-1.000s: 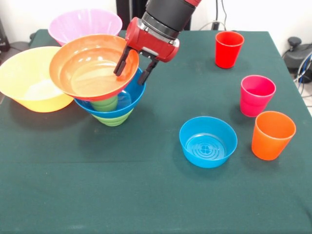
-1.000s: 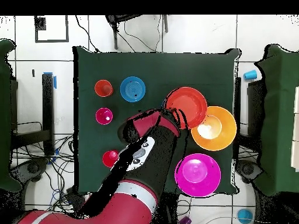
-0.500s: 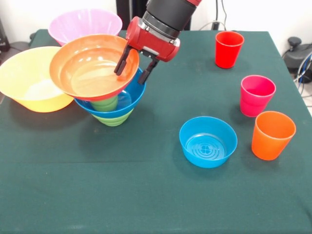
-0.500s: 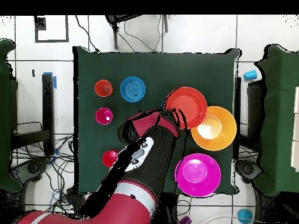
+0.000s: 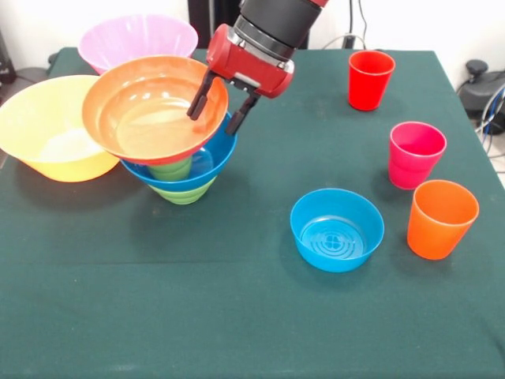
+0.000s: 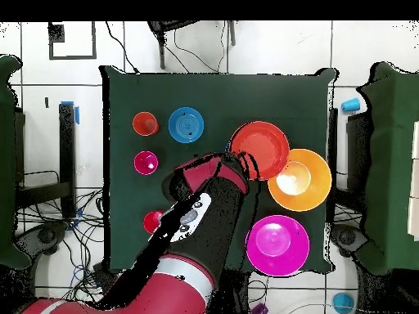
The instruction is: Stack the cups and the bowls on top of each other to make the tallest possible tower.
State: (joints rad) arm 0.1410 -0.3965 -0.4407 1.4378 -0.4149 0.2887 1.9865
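The tower (image 5: 177, 154) stands toward the left part of the table (image 5: 237, 316), in front of its far-left corner: a small green bowl (image 5: 183, 192) at the bottom, a wide blue bowl (image 5: 207, 164) seated in it, a light green cup (image 5: 170, 168) inside the blue bowl, and the shallow orange-red bowl (image 5: 150, 106) on top, tilted with its open side tipped toward the front.

The gripper (image 5: 215, 109) has its two black fingers (image 5: 198, 99) astride the right-hand rim of the orange-red bowl, one inside and one outside, open and not gripping that rim.

Just left of the tower, touching or nearly touching the orange-red bowl, sits the big yellow-orange bowl (image 5: 43, 126) at the table's left edge. Behind both, in the far-left corner, is the big pink bowl (image 5: 138, 39).

The small translucent blue bowl (image 5: 337, 229) rests alone near the middle of the table, right of centre. Along the right edge three cups stand upright and apart from each other: the red cup (image 5: 370, 79) near the far-right corner, the magenta-pink cup (image 5: 415, 154) in front of it, and the orange cup (image 5: 441, 219) nearest the front, just right of the translucent blue bowl.

From above, the orange-red bowl (image 6: 259, 150) covers the rest of the tower.
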